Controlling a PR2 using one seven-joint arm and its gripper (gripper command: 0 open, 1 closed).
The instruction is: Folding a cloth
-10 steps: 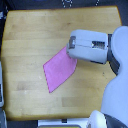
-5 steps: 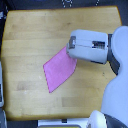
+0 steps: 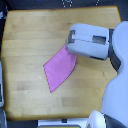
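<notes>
The cloth (image 3: 60, 69) lies flat on the wooden tabletop (image 3: 30, 35), about at the exterior view's middle. It is a pink four-sided piece set slantwise: one corner points down toward the near edge, and the upper corner goes under the grey housing of the arm. Compared with the pictures from one second and half a second ago, I see that the arm has moved a little toward the far edge, and the cloth's corner with it. The cloth's right part has shifted the same way and its lower right edge now curves, and the arm covers the same upper corner. So the last moment brought some visible progress. In my judgement the fold has only just begun, because the cloth shows only one layer and no crease.

The tool (image 3: 70, 50) should be at the end of the housing, where it meets the cloth, but the view is coarse and the fingers are hidden. I cannot tell if it is wide, narrow, or already holding the corner; it does seem to touch the fabric.

By count: one cloth, one arm with one tool, one tabletop. At the edges some pale and dark shapes appear, too blurred to name.
</notes>
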